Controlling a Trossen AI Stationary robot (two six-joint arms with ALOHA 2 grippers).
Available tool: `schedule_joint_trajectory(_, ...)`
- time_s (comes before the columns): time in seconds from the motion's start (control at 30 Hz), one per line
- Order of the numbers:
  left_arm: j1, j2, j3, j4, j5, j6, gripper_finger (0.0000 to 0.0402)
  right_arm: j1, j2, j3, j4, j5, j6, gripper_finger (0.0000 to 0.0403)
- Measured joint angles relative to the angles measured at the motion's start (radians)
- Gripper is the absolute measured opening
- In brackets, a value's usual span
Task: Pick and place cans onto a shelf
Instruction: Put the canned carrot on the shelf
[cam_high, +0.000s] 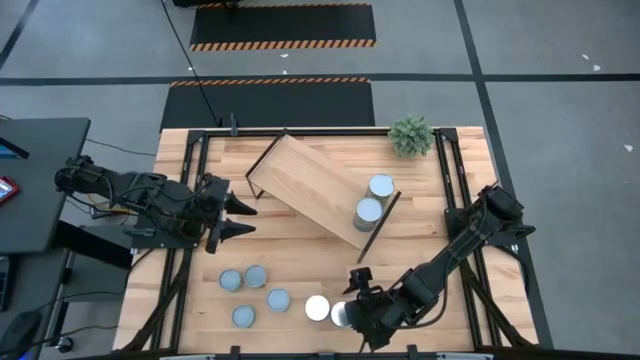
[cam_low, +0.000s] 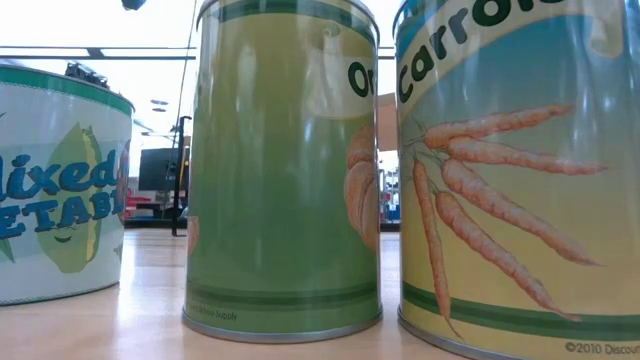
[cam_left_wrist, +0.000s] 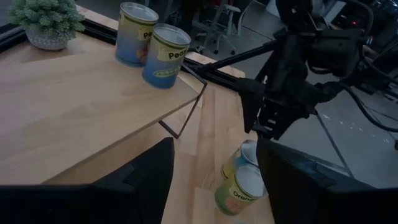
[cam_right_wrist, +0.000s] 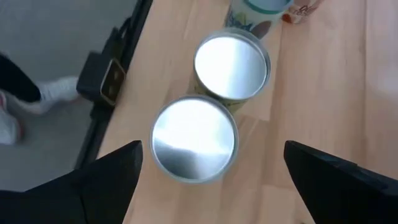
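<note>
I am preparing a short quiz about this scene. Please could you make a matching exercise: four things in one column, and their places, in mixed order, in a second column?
Things:
1. small green potted plant
2. two cylindrical metal cans with pale tops
3. open right gripper
4. left gripper

Places:
A. on the light wood shelf board
B. over the two shiny-topped cans near the table's front edge
C. at the table's far edge, near the right corner
D. beside the shelf's left end

Pairs: 1-C, 2-A, 3-B, 4-D
</note>
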Motion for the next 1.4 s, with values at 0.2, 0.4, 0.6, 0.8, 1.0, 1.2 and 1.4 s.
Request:
schedule_joint_trajectory(0.2,0.000,0.000,0.000,-0.001,-0.052,-0.003,0.0235,0.000,0.000,-0.057,0.150,-0.017,0.003,0.0397)
schedule_joint_trajectory(0.4,0.000,0.000,0.000,-0.015,-0.054,-0.024,0.0235,-0.003,0.000,-0.100,0.190,-0.019,-0.014,0.0397)
schedule_joint_trajectory(0.6,0.000,0.000,0.000,-0.017,-0.054,-0.050,0.0235,-0.003,0.000,-0.168,0.335,0.004,-0.064,0.0397)
schedule_joint_trajectory(0.8,0.000,0.000,0.000,-0.021,-0.054,-0.051,0.0235,-0.003,0.000,-0.211,0.370,0.013,-0.061,0.0397)
schedule_joint_trajectory(1.0,0.000,0.000,0.000,-0.021,-0.054,-0.051,0.0235,-0.003,0.000,-0.241,0.392,0.003,-0.058,0.0397)
schedule_joint_trajectory(1.2,0.000,0.000,0.000,-0.022,-0.054,-0.051,0.0235,-0.007,0.000,-0.292,0.480,0.001,-0.057,0.0397)
schedule_joint_trajectory(1.4,0.000,0.000,0.000,-0.036,-0.054,-0.051,0.0235,-0.033,0.000,-0.317,0.495,-0.013,-0.057,0.0392)
